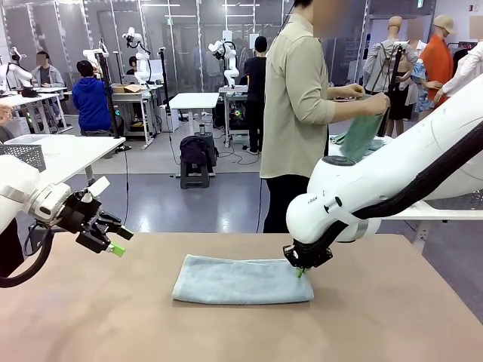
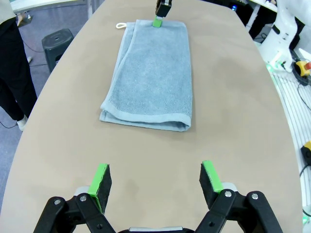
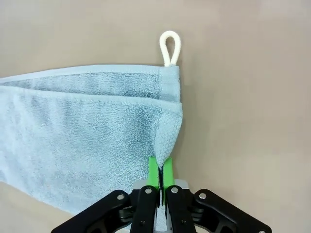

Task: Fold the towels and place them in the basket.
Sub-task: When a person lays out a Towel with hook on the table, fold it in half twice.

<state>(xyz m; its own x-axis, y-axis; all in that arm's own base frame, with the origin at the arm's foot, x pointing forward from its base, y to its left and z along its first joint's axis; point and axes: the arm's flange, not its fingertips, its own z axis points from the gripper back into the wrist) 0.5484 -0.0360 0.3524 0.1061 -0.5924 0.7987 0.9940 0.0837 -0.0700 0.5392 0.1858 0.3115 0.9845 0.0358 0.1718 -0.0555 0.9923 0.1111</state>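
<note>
Presently the right claw [image 3: 159, 165] is clamped on the middle of the folded towel's short edge, likely to carry the next fold; the left claw [image 2: 158, 177] hovers with fingers apart, near the towel.

Towel [image 1: 241, 280] lies centred on table [image 1: 90, 317], right fingers [image 3: 153, 171] at its end.

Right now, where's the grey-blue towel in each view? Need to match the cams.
Front: grey-blue towel, folded, low centre.
Left wrist: upper middle, running lengthwise away from the camera.
Right wrist: left and centre, close up.
Shared landmark: right gripper, jaws shut on the towel's short edge: at its right end in front, its far end in left wrist, bottom centre in right wrist.
</note>
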